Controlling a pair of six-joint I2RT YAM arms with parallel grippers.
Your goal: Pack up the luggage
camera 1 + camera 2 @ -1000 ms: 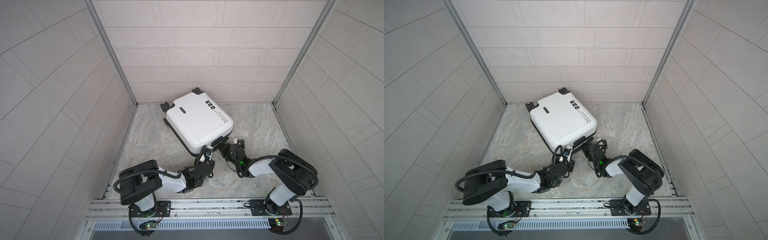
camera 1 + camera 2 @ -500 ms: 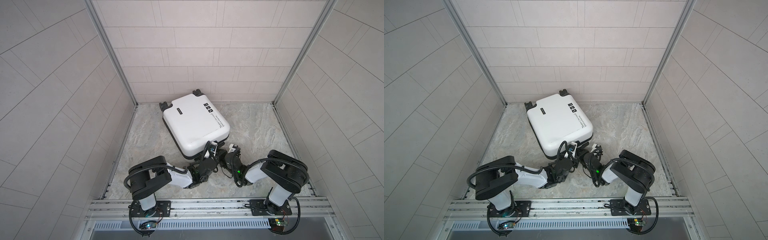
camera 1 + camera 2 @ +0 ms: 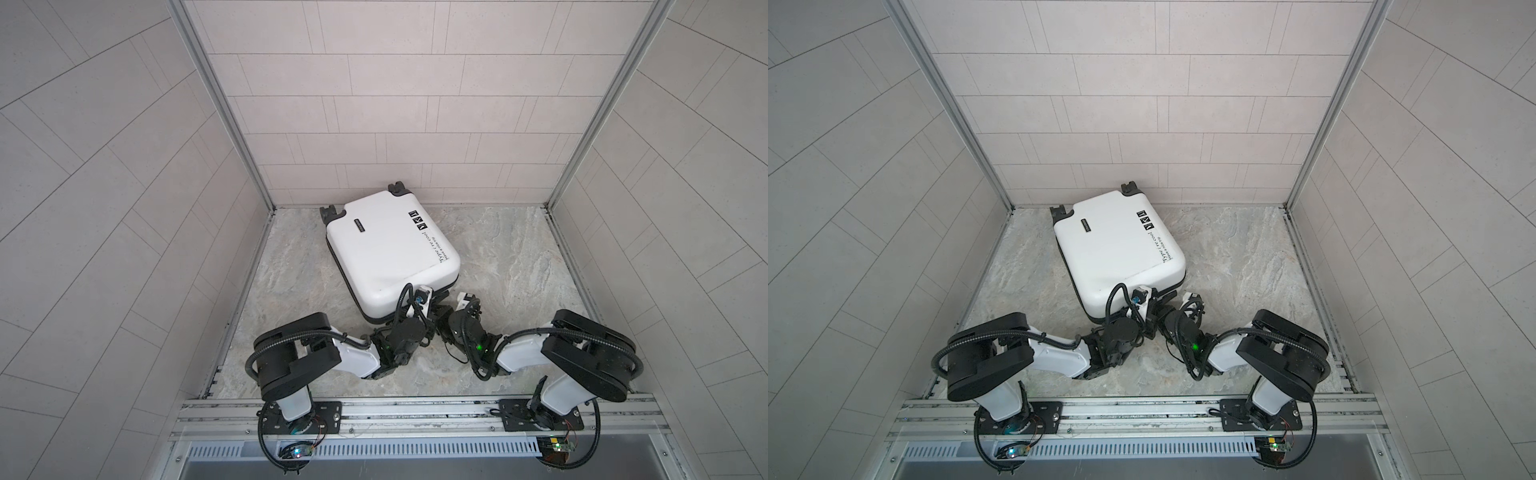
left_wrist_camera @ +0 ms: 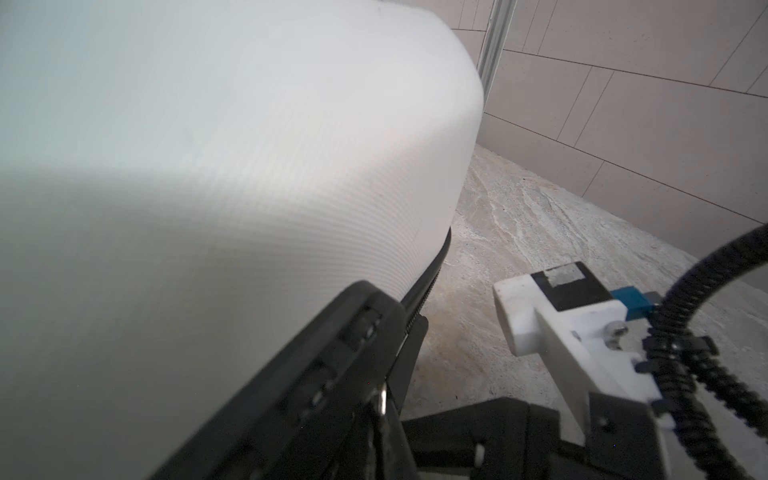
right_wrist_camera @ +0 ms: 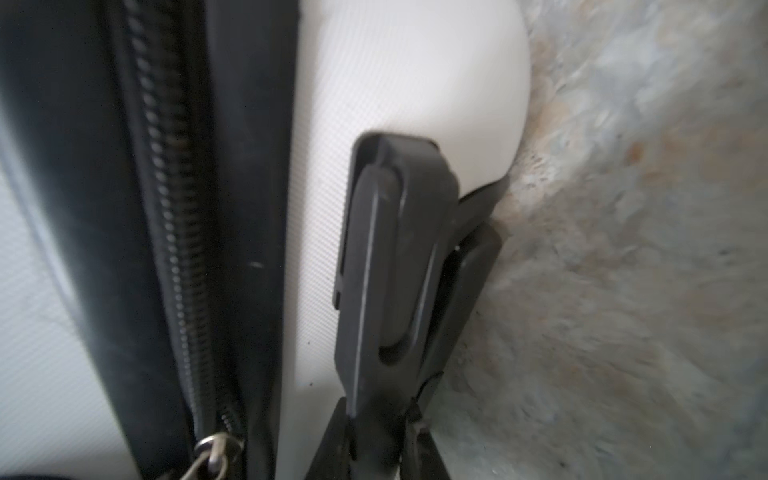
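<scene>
Top view: a closed white suitcase (image 3: 386, 249) lay flat on the marbled tabletop (image 3: 519, 266), wheels toward the back wall.
Within the last second it had swung slightly and both arms had drawn together at its near end. The left gripper (image 3: 432, 307) was clenched, on what was unclear. The right gripper (image 5: 376, 419) straddled the black handle (image 5: 395, 249), its grip uncertain. The suitcase stayed closed, with no packing in sight.

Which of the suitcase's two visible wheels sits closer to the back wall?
The right-hand wheel in both top views; it sits by the back wall, while the left wheel stands farther out.
</scene>
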